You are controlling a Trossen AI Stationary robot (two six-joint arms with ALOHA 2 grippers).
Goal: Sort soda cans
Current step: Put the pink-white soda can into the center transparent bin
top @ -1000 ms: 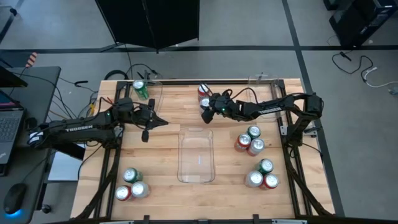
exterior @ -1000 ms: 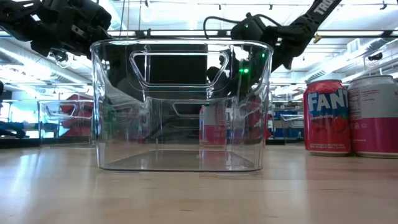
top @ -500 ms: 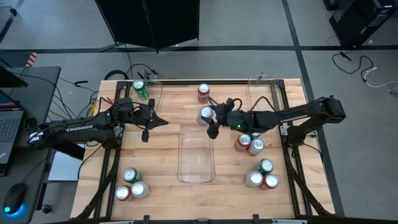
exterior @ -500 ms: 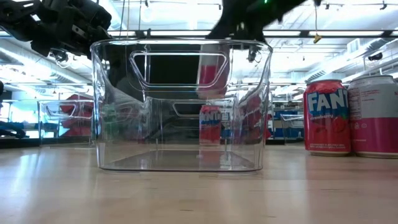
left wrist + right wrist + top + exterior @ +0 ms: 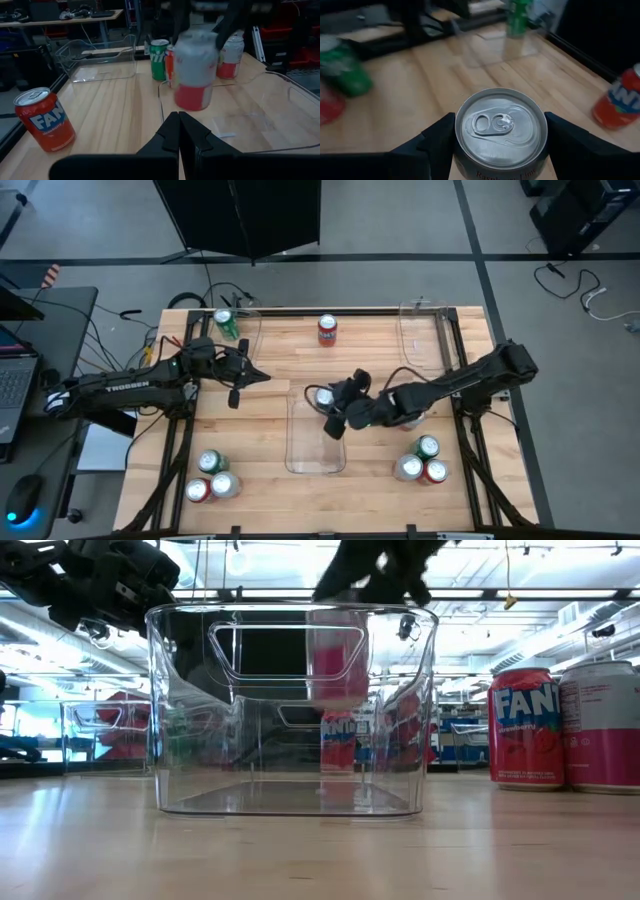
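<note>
Your right claw (image 5: 333,412) is clenched on a silver-white can (image 5: 322,397), holding it above the far end of the clear middle bin (image 5: 316,450). Your low and left wrist views show the can (image 5: 338,665) hanging clear of the bin floor. Beyond the claw stands a lone red can (image 5: 327,329). Your left claw (image 5: 238,376) waits off to the side, fingers pressed together

Right gripper (image 5: 340,600) holds white-pink can (image 5: 338,665) above clear bin (image 5: 290,790); two cans (image 5: 565,727) at 3 o'clock.
</note>
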